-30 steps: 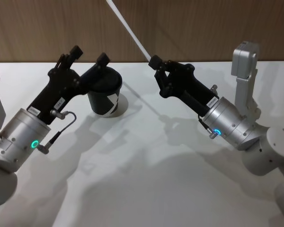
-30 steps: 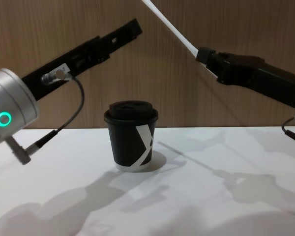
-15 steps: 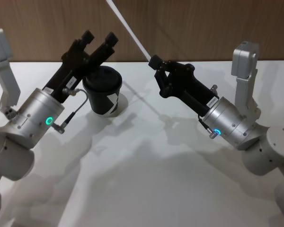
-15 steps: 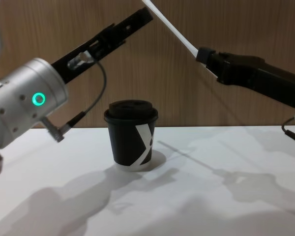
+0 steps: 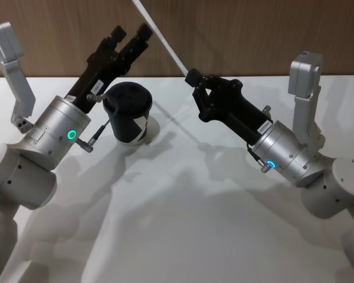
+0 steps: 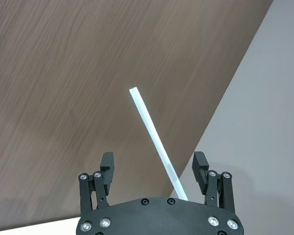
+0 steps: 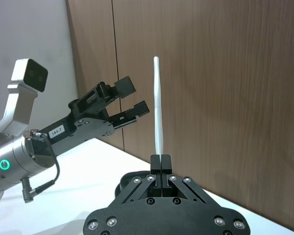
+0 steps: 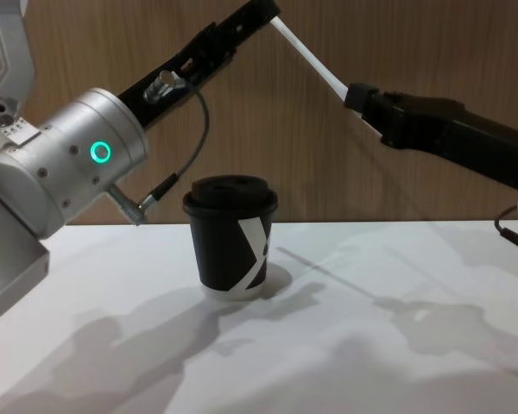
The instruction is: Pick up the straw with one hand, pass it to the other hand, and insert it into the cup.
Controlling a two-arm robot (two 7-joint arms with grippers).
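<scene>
My left gripper [image 5: 130,34] has risen from beside the paper cup [image 5: 128,115]. Its spread fingers are now just short of the white straw [image 5: 162,40] (untouched, I think). The right gripper [image 5: 193,76] pinches the straw's lower end, holding it up high for the handover.

- The left gripper [image 5: 131,32] is held high, angled up and forward toward the right one, with its two fingers [image 6: 107,165] spread wide apart.
- The right gripper [image 5: 193,76] slants up toward the left, its fingertips pressed together on the straw [image 5: 162,39].
- The left wrist [image 5: 62,127] and the right wrist [image 5: 283,150] are silver cylinders, and each has a lit ring, green on the left and blue on the right.
</scene>
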